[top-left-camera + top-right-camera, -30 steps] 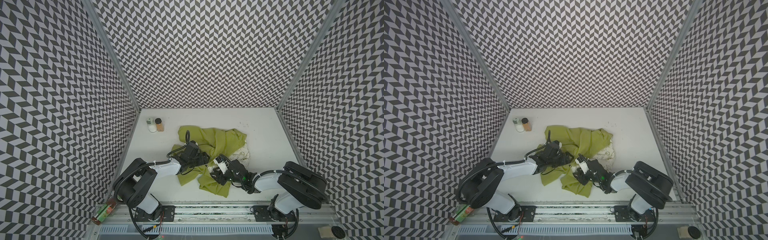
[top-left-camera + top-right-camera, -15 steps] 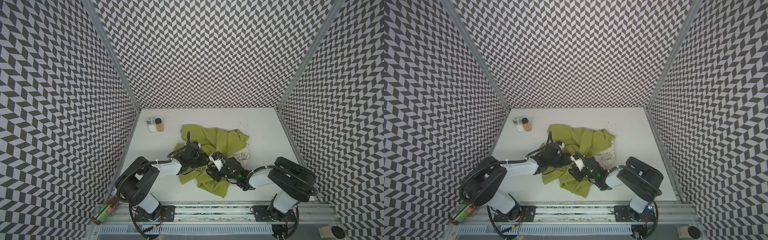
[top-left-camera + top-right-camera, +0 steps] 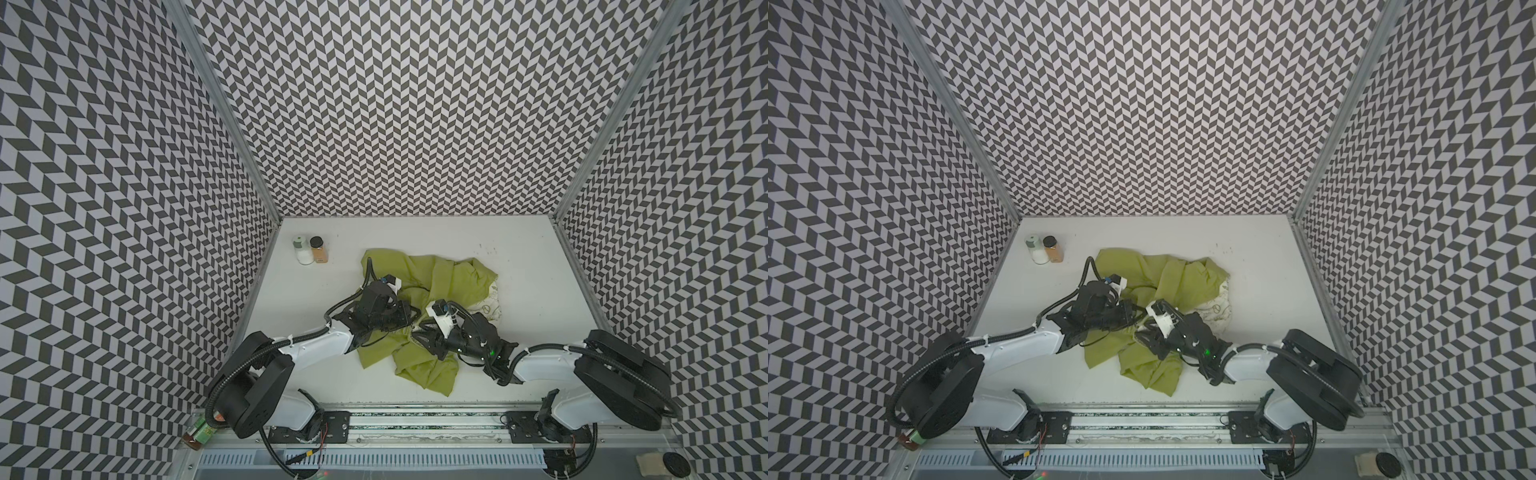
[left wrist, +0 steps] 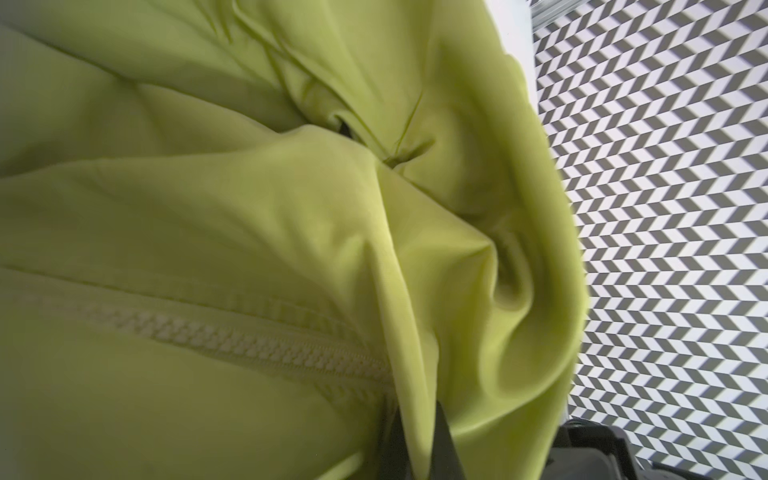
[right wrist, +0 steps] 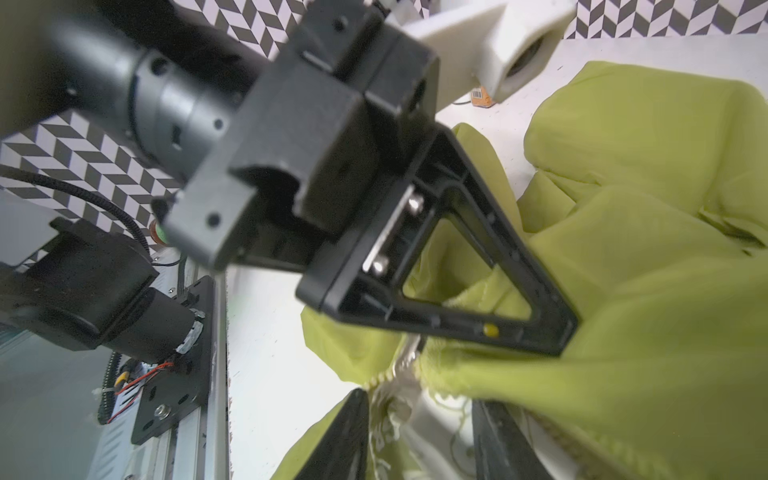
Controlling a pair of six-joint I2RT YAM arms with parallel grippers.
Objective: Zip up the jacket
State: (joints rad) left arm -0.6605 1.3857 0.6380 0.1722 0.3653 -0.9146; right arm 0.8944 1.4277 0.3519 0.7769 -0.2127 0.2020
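The lime-green jacket point(image 3: 436, 278) point(image 3: 1167, 274) lies crumpled mid-table, with a strip of cream printed lining point(image 3: 488, 307) showing at its right edge. My left gripper point(image 3: 409, 322) point(image 3: 1138, 318) is low on the jacket's near part. In the left wrist view it point(image 4: 417, 453) is shut on a thin fold of green fabric, beside a closed run of zip teeth point(image 4: 232, 332). My right gripper point(image 3: 419, 332) point(image 3: 1144, 334) sits just right of it. Its fingers point(image 5: 345, 436) stand apart, with the zip edge, a silvery zip piece point(image 5: 409, 355) and lining between them.
A white bottle point(image 3: 304, 250) and a brown spice jar point(image 3: 319, 250) stand at the back left of the table. A jar point(image 3: 199, 432) lies off the front left corner by the rail point(image 3: 415, 415). Patterned walls enclose three sides.
My left gripper has closed onto a fold of the jacket. My right gripper has risen, still close to the left one, and the fabric between them has bunched.
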